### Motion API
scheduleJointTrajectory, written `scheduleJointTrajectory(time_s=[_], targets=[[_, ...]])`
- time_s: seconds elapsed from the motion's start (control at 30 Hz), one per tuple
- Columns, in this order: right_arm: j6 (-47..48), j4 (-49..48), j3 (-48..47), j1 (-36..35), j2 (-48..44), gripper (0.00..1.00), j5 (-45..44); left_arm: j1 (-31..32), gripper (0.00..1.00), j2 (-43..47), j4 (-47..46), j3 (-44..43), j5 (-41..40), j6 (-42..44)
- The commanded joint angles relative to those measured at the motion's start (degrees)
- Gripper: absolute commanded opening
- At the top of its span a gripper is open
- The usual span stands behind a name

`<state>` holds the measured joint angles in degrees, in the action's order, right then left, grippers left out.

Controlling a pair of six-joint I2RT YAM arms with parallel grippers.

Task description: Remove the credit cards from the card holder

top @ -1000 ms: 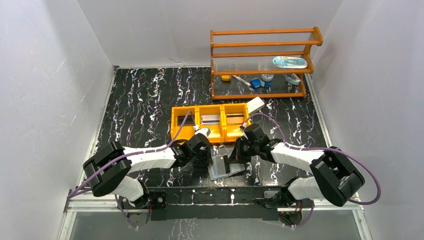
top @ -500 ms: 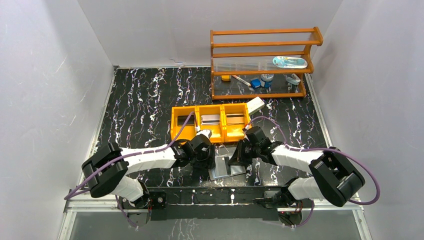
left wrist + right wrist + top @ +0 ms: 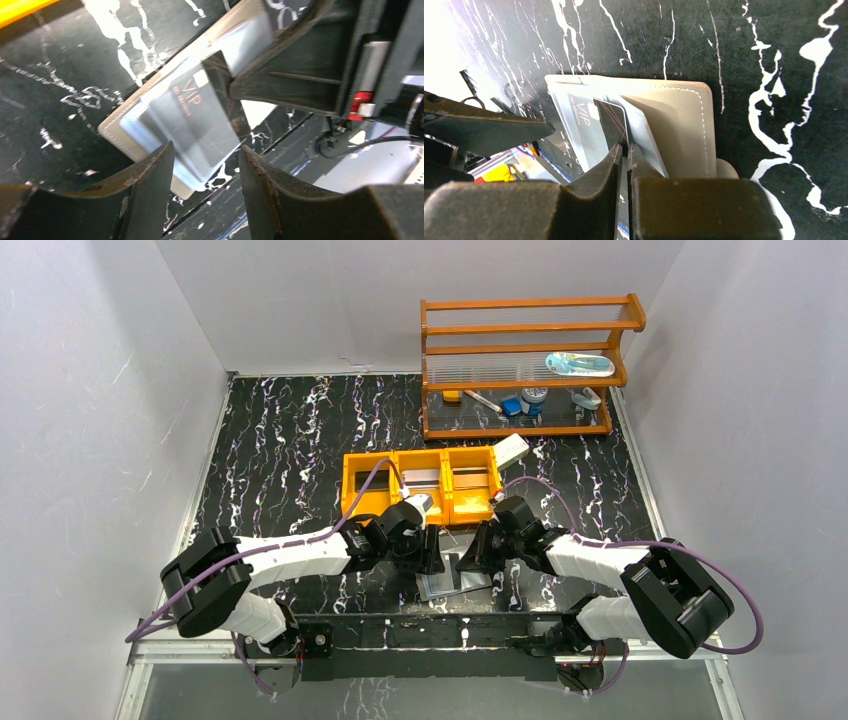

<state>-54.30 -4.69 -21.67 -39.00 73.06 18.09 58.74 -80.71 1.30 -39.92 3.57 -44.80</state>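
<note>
Grey card holder (image 3: 684, 115) open, dark card (image 3: 611, 122) pinched in right pincer (image 3: 624, 148)

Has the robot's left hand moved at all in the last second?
Yes. The left hand has shifted slightly higher above the table and a little rightward. It has also opened.

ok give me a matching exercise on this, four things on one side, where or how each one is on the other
1 card holder
2 left fingers
3 right fingers
4 orange tray

a pinched on a dark card
b three compartments, farther back on the table
c apart, gripping nothing
d lying on the table, inner pockets showing

Pairs: 1-d, 2-c, 3-a, 4-b
</note>
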Motion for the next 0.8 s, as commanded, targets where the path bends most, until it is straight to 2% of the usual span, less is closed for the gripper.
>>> scheduleJointTrajectory(time_s=[0.0, 0.17, 0.33, 0.5, 0.57, 0.7, 0.77], targets=[[-0.1, 0.4, 0.9, 0.1, -0.5, 0.14, -1.7, 0.1, 0.47, 0.1, -6.5, -0.5, 4.7, -0.6], [-0.1, 0.0, 1.0, 0.1, -0.4, 0.14, -1.5, 0.1, 0.42, -2.0, -7.1, -0.2, 5.0, -0.8], [-0.2, -0.4, 1.1, 0.1, -0.5, 0.14, -1.5, 0.1, 0.30, -5.8, -6.7, 1.7, 3.7, -2.3], [0.1, -1.3, 1.0, 0.1, 0.2, 0.15, -0.5, 0.1, 0.22, -8.4, -6.6, 3.5, 3.7, -3.0], [-0.5, -3.0, 1.2, 0.1, 0.2, 0.18, 0.4, 0.1, 0.20, -8.4, -6.3, 4.3, 3.3, -3.3], [-2.1, -7.1, 4.1, 0.2, -0.2, 0.31, 2.4, 0.1, 0.19, -7.9, -5.6, 6.1, 2.5, -3.8], [-2.8, -9.4, 5.1, 0.2, -0.3, 0.34, 3.3, 0.2, 0.18, -7.7, -5.4, 6.7, 2.3, -3.9]])
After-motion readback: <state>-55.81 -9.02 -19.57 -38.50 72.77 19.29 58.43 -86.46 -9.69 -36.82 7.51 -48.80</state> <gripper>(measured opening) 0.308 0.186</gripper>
